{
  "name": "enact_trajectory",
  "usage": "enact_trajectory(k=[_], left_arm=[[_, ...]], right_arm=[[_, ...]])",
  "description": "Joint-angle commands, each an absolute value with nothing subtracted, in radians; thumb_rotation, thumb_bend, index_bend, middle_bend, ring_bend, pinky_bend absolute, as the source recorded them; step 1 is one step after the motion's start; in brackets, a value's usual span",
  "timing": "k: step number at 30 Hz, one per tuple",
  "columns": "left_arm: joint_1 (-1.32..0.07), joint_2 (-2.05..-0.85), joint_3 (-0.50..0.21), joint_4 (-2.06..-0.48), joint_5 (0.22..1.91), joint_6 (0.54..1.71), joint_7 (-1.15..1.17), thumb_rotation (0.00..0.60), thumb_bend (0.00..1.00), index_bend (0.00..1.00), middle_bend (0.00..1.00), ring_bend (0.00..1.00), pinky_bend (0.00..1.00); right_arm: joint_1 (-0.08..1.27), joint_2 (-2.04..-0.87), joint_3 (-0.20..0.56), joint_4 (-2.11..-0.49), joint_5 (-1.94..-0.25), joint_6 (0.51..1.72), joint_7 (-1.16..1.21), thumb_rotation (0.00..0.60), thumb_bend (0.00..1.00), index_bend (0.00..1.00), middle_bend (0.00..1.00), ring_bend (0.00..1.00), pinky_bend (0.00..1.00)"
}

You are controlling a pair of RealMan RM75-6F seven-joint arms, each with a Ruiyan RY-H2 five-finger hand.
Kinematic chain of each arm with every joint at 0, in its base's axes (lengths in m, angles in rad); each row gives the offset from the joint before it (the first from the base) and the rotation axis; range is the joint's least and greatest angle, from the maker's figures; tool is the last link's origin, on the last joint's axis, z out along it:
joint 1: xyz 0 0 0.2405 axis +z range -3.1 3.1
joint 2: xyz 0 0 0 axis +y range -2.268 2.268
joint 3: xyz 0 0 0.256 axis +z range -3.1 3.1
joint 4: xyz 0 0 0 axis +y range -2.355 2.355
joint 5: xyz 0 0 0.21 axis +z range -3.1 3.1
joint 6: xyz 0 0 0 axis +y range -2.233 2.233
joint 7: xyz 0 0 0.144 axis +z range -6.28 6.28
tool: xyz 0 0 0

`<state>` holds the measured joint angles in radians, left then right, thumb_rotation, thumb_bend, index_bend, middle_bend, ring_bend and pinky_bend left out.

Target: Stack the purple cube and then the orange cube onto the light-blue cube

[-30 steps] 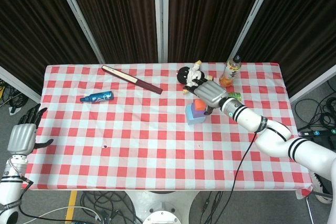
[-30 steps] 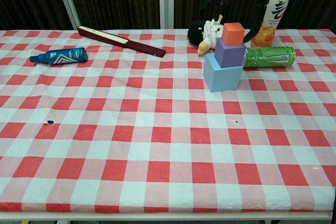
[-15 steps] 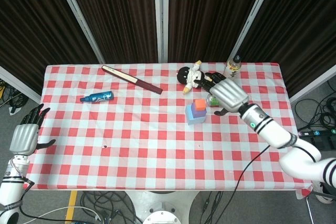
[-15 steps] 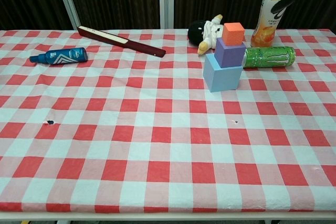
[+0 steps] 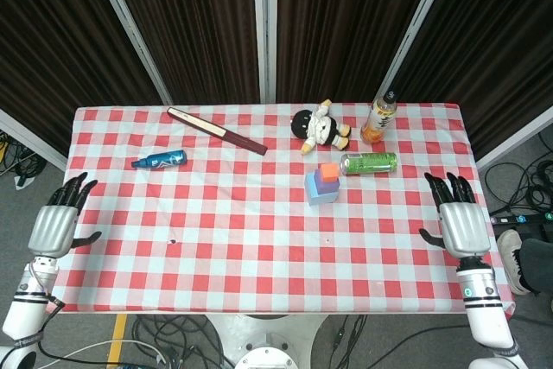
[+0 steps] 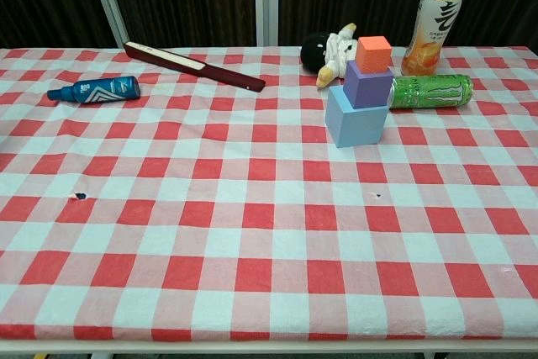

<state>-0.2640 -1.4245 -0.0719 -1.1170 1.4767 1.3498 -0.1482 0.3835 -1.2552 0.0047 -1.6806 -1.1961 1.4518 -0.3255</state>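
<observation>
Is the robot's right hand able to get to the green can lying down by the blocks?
Probably yes. The right hand is open at the table's right edge, holding nothing, and only bare checked cloth lies between it and the green can. The cube stack sits on the can's far side, out of the way.

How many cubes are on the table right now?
3, all in one stack: the light-blue cube at the bottom, the purple cube on it, and the orange cube on top. None seem hidden.
</observation>
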Motion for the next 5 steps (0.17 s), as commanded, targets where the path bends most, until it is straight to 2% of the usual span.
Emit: enact_trajectory(k=[1,5], left_arm=[[-0.267,-1.428,-0.066,-1.119,1.486,1.354,-0.149,0.6,0.0,0.16,0.12,0.08,0.18],[-0.27,-1.43,-0.059,-1.125,1.495,1.352,-0.153,0.6,0.0,0.16,0.12,0.08,0.18]], right_arm=[[0.338,-1.31,-0.003,-1.622,-1.191,1.474,-0.315,0.6,0.05,0.03,0.14,0.0,0.06],[0.32,-1.33,0.008,-1.596,-1.205,1.472,-0.307,0.6,0.05,0.02,0.14,0.0,0.06]])
